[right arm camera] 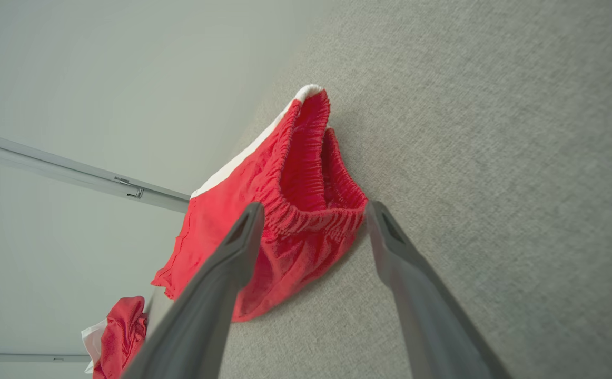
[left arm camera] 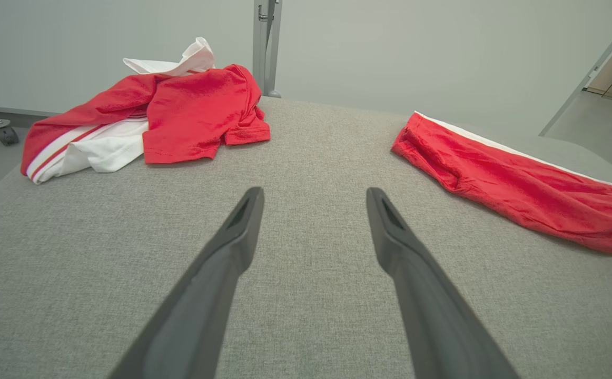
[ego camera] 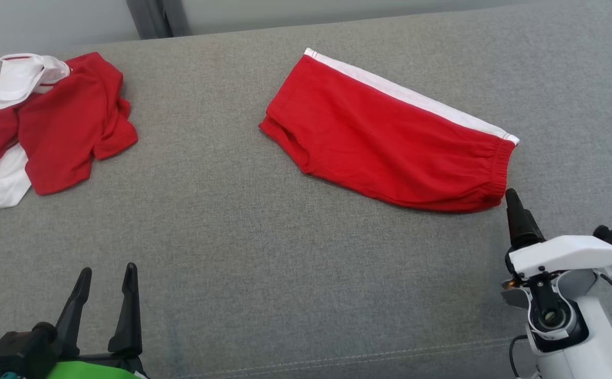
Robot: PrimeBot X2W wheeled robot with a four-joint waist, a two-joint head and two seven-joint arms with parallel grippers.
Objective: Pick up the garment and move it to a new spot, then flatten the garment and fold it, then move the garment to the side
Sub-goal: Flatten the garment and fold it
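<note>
Plainly, the red shorts (ego camera: 390,142) are laid flat on the grey upholstered surface (ego camera: 232,221), right of centre, well apart from the heap of red and white clothes (ego camera: 48,121) at the far left. Their long axis is seen running from upper left to lower right in the head view, with the elastic waistband (right arm camera: 306,173) at the lower right end. The right gripper (right arm camera: 312,210) is held just at that end, its fingers spread apart on either side of the waistband corner; contact cannot be told. The left gripper (ego camera: 107,271) is kept low and near the robot, fingers likewise parted and empty. The right arm is judged far nearer, so a pinch on the waistband is likely called for.
</note>
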